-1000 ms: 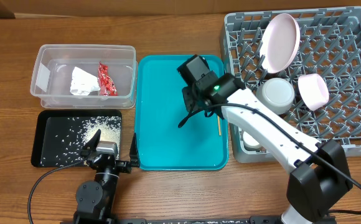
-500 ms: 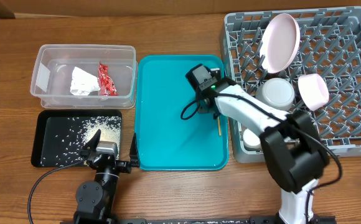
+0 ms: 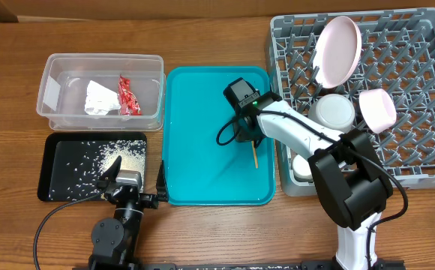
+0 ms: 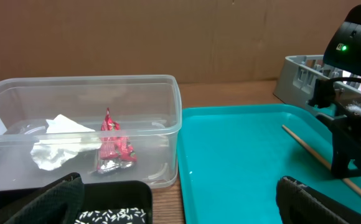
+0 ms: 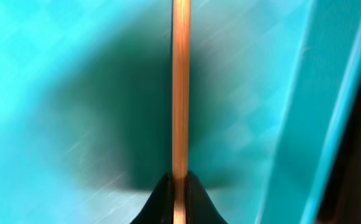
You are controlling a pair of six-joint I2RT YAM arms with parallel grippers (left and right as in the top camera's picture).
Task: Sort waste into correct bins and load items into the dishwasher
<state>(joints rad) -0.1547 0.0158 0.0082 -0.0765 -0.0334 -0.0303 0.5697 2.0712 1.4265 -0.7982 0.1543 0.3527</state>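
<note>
Over the teal tray (image 3: 195,150), right tool (image 5: 180,193) pinches chopstick (image 5: 180,74).

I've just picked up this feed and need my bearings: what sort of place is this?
Probably a lab bench staged as a dish-clearing station: a wooden table, a loaded grey dish rack, and a plain brown board backdrop.

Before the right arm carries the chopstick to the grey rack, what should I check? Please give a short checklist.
1. Right gripper shut on chopstick: ok.
2. Chopstick lifted off teal tray: cannot tell.
3. Free pegs in dish rack, on its right side: ok.
4. Left gripper away from the path, beside black tray: ok.
</note>
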